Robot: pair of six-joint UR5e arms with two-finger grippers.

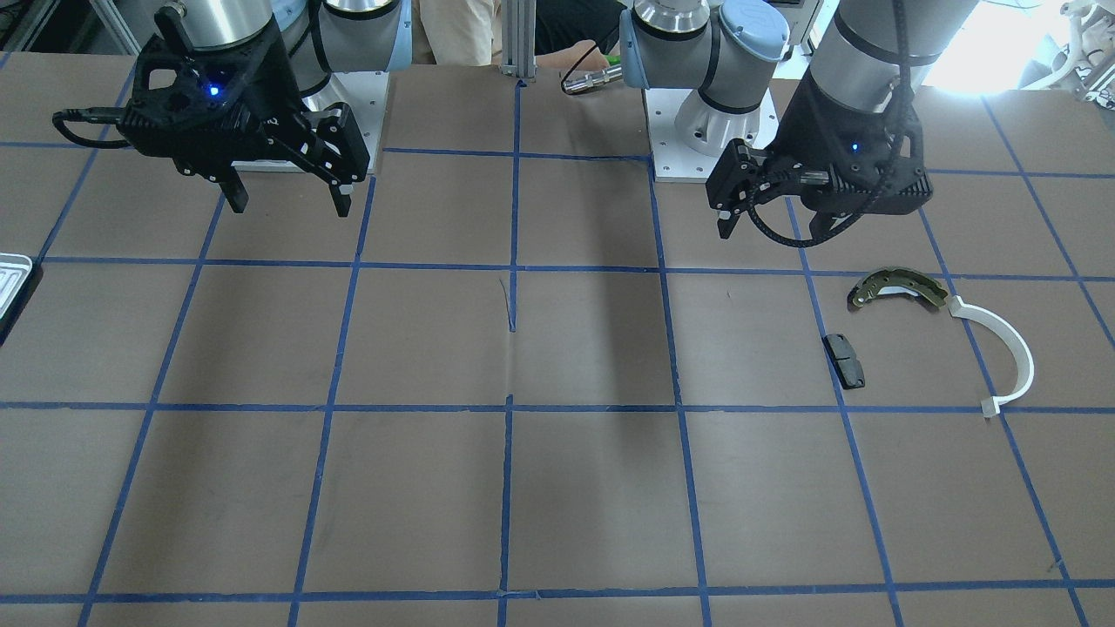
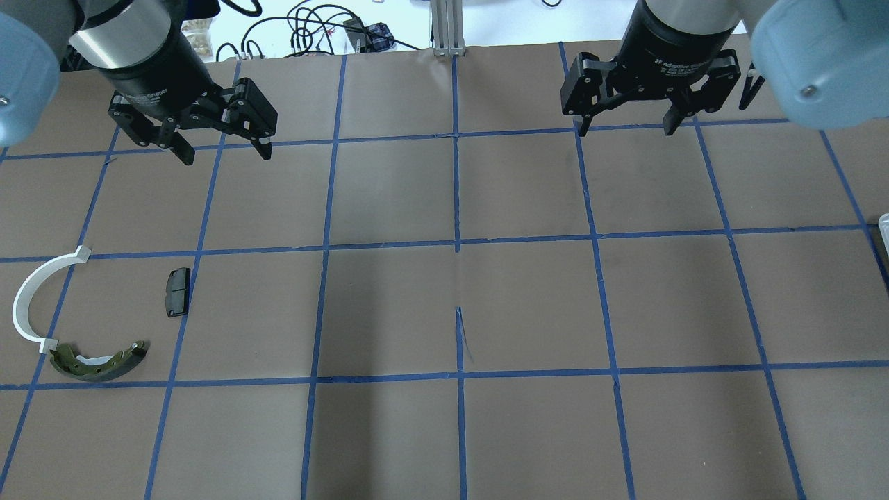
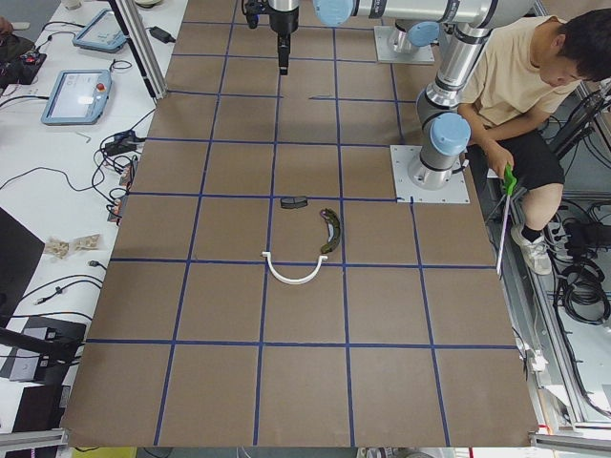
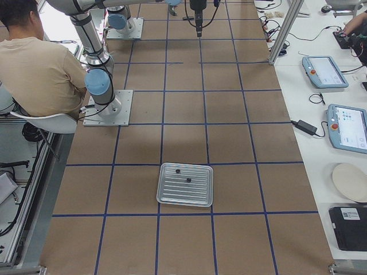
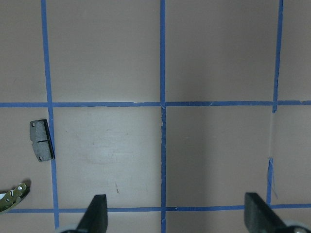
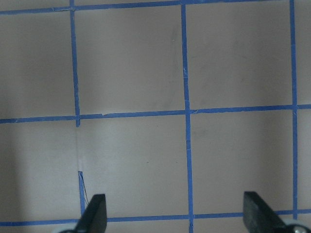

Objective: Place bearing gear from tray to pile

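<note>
The silvery ribbed tray (image 4: 172, 195) lies at the table's right end; only its edge shows in the front view (image 1: 12, 277). Two small dark parts (image 4: 188, 180) lie on it, too small to tell apart. The pile is at the left end: an olive brake shoe (image 2: 97, 362), a black pad (image 2: 177, 292) and a white arc (image 2: 28, 298). My left gripper (image 2: 226, 153) is open and empty, high above the table beyond the pile. My right gripper (image 2: 626, 126) is open and empty, high over the far right squares, away from the tray.
Blue tape divides the brown table into squares. The two arm bases (image 1: 710, 131) stand at the robot's edge. A seated person (image 4: 40, 69) is behind the robot. Tablets (image 4: 350, 126) and cables lie on the side bench.
</note>
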